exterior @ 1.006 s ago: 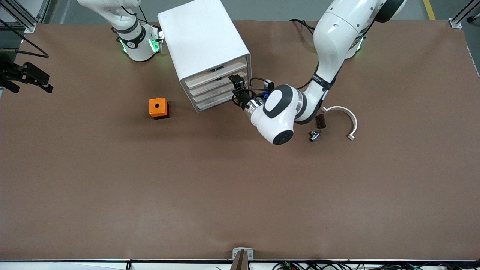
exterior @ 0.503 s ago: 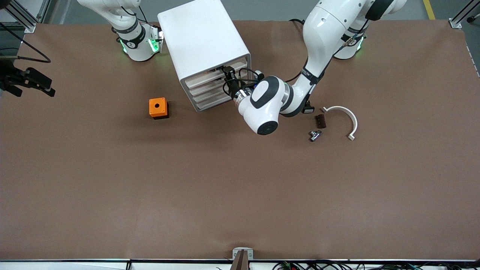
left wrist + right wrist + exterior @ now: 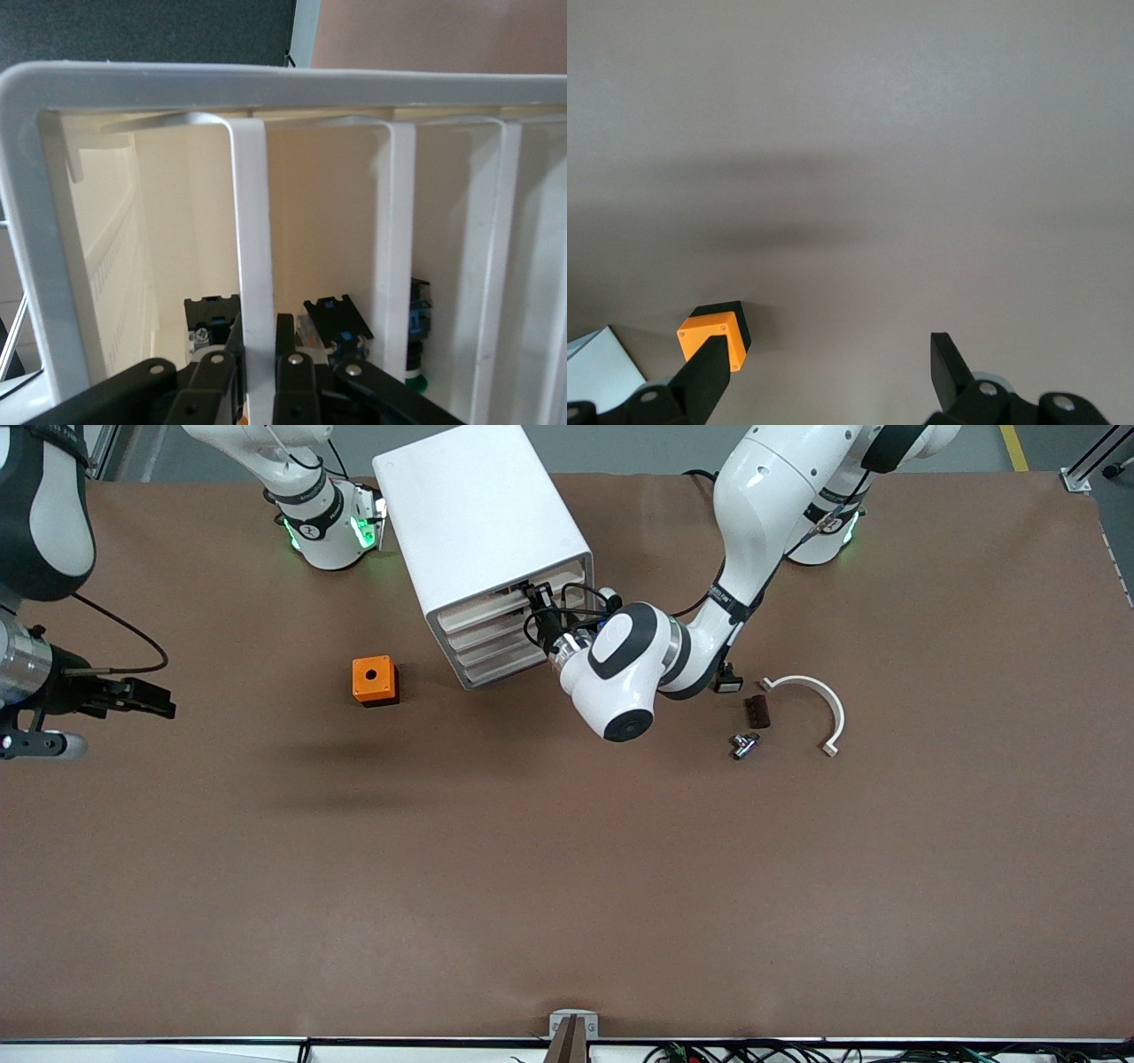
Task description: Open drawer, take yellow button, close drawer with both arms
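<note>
Gripping the top drawer [image 3: 509, 605] front, left tool [image 3: 538, 607] clenched; right tool [image 3: 146, 698] released, mid-left of frame above bench [image 3: 567, 868].

The front view looks down from high across the table [image 3: 567, 886], facing the arms' bases at its twelve o'clock edge, and takes in the whole tabletop; the left wrist view sits pressed close to the cabinet [image 3: 159, 80], looking straight into its front past a drawer [image 3: 252, 266] lip; the right wrist view hangs above bare table, facing downward, with the orange cube [image 3: 713, 335] at seven o'clock; the front view shares that cube [image 3: 373, 680] and the cabinet [image 3: 478, 522].
</note>
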Robot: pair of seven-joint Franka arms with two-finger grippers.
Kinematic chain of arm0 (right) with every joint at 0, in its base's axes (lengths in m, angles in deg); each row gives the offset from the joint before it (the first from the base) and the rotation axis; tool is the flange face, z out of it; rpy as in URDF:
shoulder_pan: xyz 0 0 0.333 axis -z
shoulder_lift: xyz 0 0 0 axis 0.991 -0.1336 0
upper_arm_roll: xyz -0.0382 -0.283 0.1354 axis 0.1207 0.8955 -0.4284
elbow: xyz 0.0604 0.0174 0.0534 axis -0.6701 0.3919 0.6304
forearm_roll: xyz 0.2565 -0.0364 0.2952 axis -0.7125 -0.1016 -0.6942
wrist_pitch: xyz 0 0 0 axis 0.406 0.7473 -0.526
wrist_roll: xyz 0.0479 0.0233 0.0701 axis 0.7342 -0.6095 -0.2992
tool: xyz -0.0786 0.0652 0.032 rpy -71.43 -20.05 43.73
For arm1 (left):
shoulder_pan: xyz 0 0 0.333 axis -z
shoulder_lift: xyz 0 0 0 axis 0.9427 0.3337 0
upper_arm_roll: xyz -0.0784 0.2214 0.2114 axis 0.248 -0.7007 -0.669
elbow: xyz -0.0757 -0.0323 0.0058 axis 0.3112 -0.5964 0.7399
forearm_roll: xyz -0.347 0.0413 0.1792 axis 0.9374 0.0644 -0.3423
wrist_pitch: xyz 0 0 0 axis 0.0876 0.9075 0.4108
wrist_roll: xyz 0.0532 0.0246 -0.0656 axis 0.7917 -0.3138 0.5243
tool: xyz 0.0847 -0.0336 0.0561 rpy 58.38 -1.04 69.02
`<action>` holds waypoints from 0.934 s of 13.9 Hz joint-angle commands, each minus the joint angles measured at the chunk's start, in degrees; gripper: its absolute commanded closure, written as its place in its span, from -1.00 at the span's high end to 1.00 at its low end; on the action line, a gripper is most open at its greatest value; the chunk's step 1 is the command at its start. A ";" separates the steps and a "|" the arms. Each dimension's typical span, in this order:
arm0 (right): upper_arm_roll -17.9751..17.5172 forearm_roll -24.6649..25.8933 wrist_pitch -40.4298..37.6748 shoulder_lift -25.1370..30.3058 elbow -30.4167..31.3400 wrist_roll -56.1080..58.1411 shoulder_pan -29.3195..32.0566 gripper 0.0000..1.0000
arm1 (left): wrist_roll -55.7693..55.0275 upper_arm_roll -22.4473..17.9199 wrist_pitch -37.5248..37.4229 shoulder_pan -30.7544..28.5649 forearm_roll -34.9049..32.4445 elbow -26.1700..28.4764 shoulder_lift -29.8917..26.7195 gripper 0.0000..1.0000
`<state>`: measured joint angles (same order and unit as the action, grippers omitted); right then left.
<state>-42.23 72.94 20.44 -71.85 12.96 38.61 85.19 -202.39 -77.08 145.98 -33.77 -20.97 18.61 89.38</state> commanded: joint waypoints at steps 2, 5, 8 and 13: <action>-1.39 -0.69 -2.24 0.27 -2.62 -19.12 -1.97 1.00 | 0.44 -0.83 0.12 -6.57 -0.04 -2.96 1.07 -1.00; -1.40 -4.37 -3.21 0.71 -2.18 -41.28 -9.52 1.00 | 1.23 -0.83 1.26 -10.27 0.31 -8.41 4.05 -1.00; -1.40 -4.65 -1.02 0.71 -1.92 -57.39 -18.31 1.00 | 3.60 -0.83 4.07 -12.38 0.31 -8.95 4.42 -0.76; -1.31 -6.14 5.56 -0.08 -1.65 -83.32 -33.87 1.00 | 3.61 -0.91 3.46 -14.23 -0.74 -8.87 3.71 1.00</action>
<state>-44.43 67.57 23.52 -71.95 10.94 -36.81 55.93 -199.26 -78.09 149.88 -47.00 -21.01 11.00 92.69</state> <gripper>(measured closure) 0.000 0.493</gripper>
